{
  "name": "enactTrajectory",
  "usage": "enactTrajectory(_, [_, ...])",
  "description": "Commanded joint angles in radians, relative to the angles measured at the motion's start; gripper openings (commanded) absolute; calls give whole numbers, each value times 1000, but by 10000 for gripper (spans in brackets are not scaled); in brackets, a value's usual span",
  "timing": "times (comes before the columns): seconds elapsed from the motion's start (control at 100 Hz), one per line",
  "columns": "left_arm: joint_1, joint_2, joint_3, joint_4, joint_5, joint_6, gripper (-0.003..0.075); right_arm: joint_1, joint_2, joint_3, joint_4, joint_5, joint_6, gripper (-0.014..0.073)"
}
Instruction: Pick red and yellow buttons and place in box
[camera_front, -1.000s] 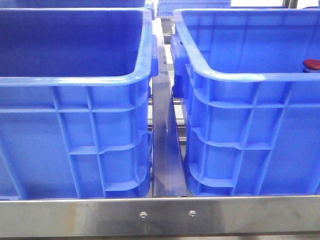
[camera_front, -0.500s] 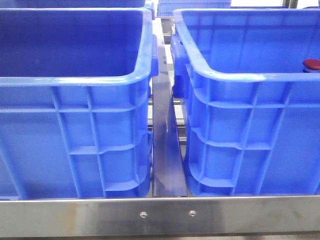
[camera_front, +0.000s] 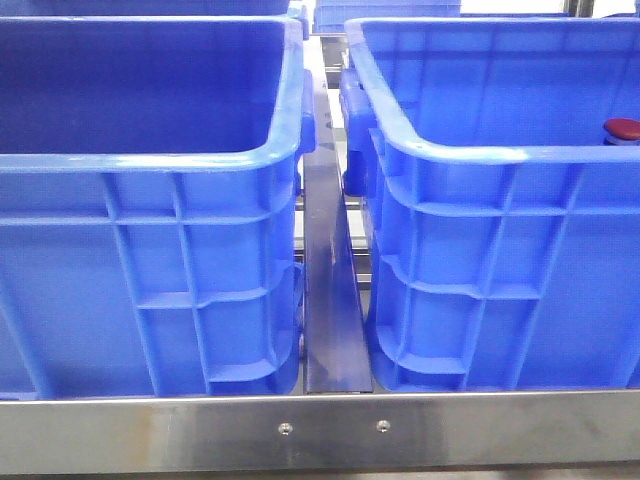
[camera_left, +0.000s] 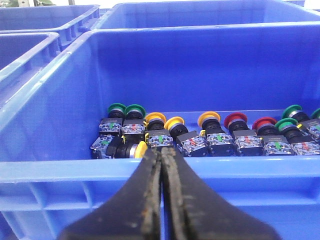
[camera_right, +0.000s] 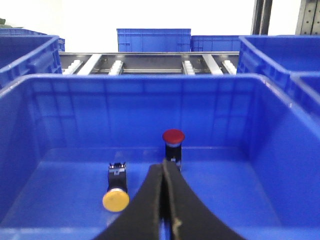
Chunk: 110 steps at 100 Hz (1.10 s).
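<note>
In the right wrist view the box (camera_right: 280, 150) holds a red button (camera_right: 173, 136) standing upright and a yellow button (camera_right: 116, 200) lying on its side. My right gripper (camera_right: 164, 164) is shut and empty, just short of the box's near rim, in line with the red button. The front view shows the box (camera_front: 500, 155) on the right with a whitish patch on its rim. The red button (camera_front: 622, 128) peeks above that rim. My left gripper (camera_left: 161, 150) is shut and empty, outside the near wall of another blue crate (camera_left: 60, 167).
That crate holds a row of several push buttons with green (camera_left: 117, 108), yellow (camera_left: 209, 119) and red (camera_left: 235, 120) caps. A twin blue crate (camera_front: 150, 160) stands at the front left, a metal rail (camera_front: 330, 300) between the two crates. More blue crates stand behind.
</note>
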Motion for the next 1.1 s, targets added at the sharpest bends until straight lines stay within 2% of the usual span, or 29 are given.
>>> enactTrajectory(0.0, [-7, -31, 20, -1, -80, -10, -20, -15, -49, 88, -6, -188, 29, -57])
enactTrajectory(0.04, [-7, -31, 20, -1, -80, -10, -20, -15, -75, 136, 5, -241, 29, -57])
enactTrajectory(0.09, [-7, -31, 20, -1, -80, -10, -20, -16, -93, 128, -9, -142, 18, -57])
enactTrajectory(0.36, [-7, -31, 20, -1, -80, -10, -20, -17, -92, 131, 76, -133, -88, -57])
enactTrajectory(1.09, [-7, -31, 20, -1, -80, -10, -20, -17, -92, 130, 76, -126, -88, -57])
